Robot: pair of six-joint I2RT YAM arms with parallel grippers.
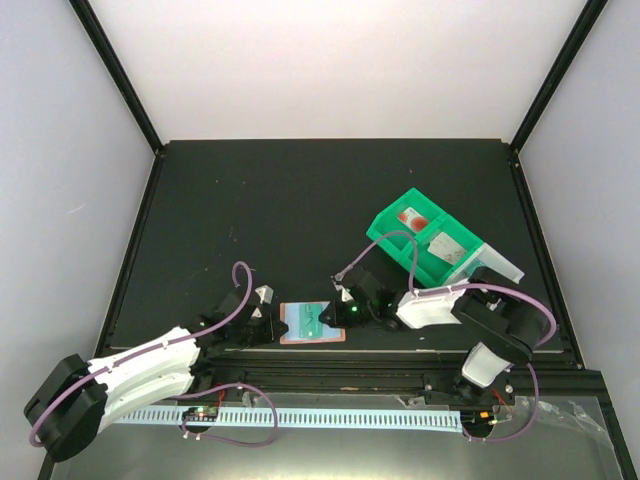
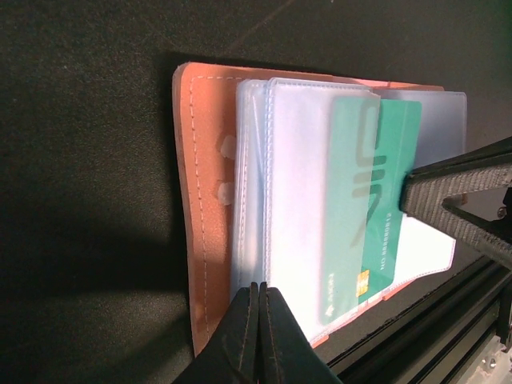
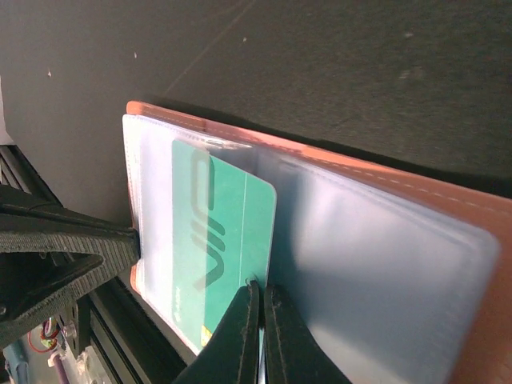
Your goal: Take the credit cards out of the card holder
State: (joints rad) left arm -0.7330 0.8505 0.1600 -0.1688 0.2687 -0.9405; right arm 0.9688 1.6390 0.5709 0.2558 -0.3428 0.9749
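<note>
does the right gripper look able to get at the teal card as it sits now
Probably yes: the teal card sticks partway out of the card holder, and the right gripper, slightly open, sits right at the card's bare edge with nothing between them.

The card holder (image 1: 313, 323) lies open on the table (image 1: 300, 200), a credit card (image 2: 376, 200) partly in its pocket, a bin (image 1: 420, 240) behind-right.

The black table (image 1: 300, 215) carries a green plastic bin (image 1: 392, 237) at its right side, set at an angle to the table edges. The bin is divided into compartments. The far compartment holds a red-and-white item (image 1: 412, 216); the right compartment holds a grey-and-white item (image 1: 452, 247). A white slotted strip (image 1: 330, 414) runs along the near edge, below the black rail (image 1: 330, 368).
</note>
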